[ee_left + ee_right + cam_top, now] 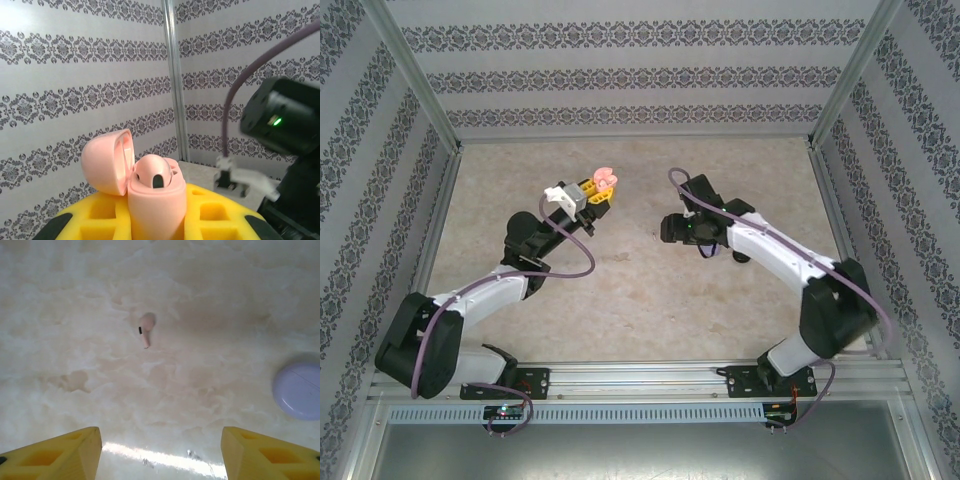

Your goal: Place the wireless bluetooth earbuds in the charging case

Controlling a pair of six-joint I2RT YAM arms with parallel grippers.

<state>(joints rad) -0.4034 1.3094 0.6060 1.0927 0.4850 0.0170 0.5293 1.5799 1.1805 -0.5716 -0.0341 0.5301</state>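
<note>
My left gripper (157,222) is shut on the pale pink charging case (156,205), which it holds upright above the table with the lid (107,161) swung open to the left. One pink earbud (155,172) sits in the case's top. From the top camera the case (604,177) shows at the tip of the left gripper (594,193), left of centre. My right gripper (160,437) hangs open over the bare table, nothing between its yellow fingers (65,452). A second pink earbud (146,329) lies on the table ahead of it, apart from the fingers.
A round purple disc (299,391) lies on the table to the right of the right gripper. The right arm (760,245) reaches in from the right, its wrist facing the left gripper. Patterned walls (640,75) and metal posts close the table in.
</note>
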